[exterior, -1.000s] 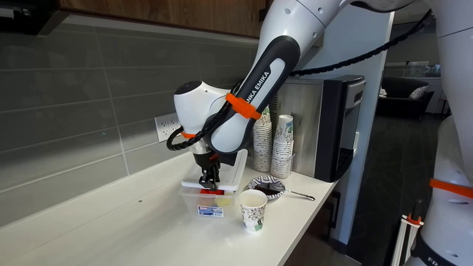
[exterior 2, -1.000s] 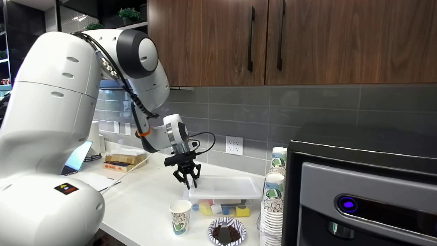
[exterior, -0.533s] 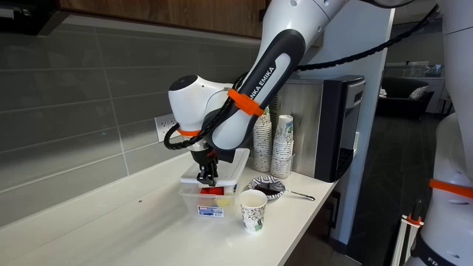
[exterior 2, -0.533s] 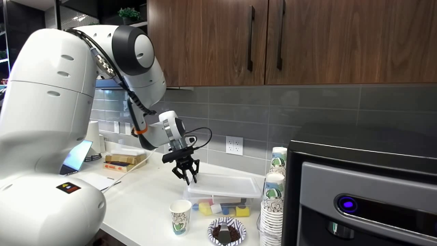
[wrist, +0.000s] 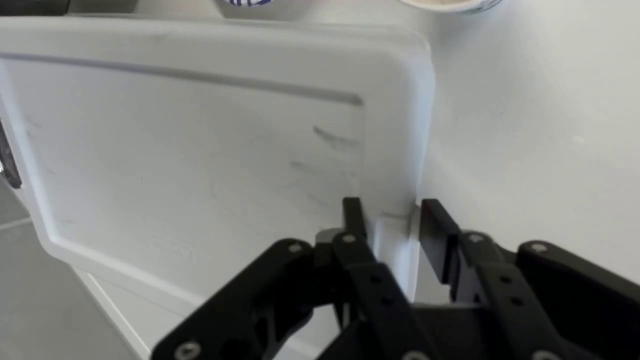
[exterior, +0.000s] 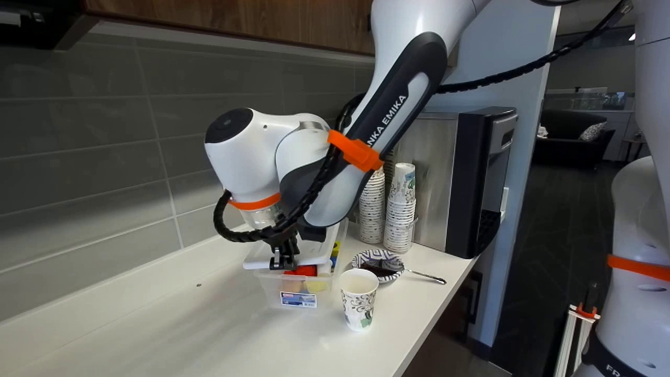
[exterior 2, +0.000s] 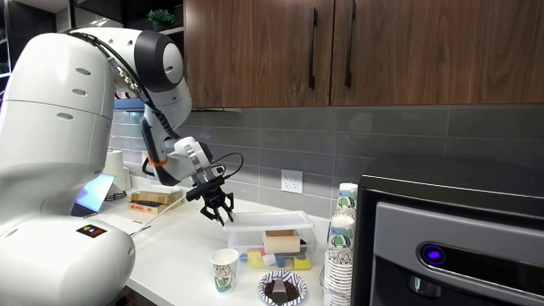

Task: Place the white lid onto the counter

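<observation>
The white lid [exterior 2: 272,220] is lifted and tilted over the clear container [exterior 2: 238,242], shifted partly off it. It also shows in the other views [exterior: 314,254] [wrist: 200,150]. My gripper [wrist: 392,205] has its fingers on either side of the lid's short rim, one over the top and one past the outer edge. The lid moves along with it, so the gripper is shut on the lid. It shows at the lid's near end in both exterior views [exterior: 282,262] [exterior 2: 227,222]. The counter [exterior: 209,324] lies under everything and stretches away beside the container [exterior 2: 182,238].
A patterned paper cup [exterior: 358,301] stands close to the container. A patterned bowl [exterior 2: 264,293] with dark contents and a spoon sits beside it. Stacked cups [exterior: 399,220] stand by the dispenser machine [exterior: 473,183]. The tiled wall [exterior: 104,209] runs behind. Boxes [exterior 2: 155,198] and a laptop lie farther along.
My gripper and the lid have risen and moved away from the dispenser along the counter. More of the container's inside shows, with a brown box now visible in it. Cup and bowl stayed still.
</observation>
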Controlling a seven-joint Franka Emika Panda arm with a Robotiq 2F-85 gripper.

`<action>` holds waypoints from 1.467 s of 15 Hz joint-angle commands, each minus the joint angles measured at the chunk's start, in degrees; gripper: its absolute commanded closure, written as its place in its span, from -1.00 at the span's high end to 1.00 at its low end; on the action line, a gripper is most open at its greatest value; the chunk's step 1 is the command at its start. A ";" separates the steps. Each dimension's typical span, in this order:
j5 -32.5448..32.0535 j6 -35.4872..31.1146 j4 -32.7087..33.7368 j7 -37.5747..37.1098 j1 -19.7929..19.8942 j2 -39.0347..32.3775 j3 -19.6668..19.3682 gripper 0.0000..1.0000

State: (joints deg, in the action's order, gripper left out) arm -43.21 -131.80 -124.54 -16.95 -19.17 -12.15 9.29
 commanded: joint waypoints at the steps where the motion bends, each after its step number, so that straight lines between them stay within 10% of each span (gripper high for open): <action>1: -2.67 -0.35 -1.43 -0.92 -0.49 1.78 1.70 -0.83; 22: -1.43 -20.92 -7.42 23.21 -0.50 -0.17 8.36 -0.83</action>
State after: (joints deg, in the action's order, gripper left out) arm -45.58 -149.39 -130.63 1.69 -20.31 -12.16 17.24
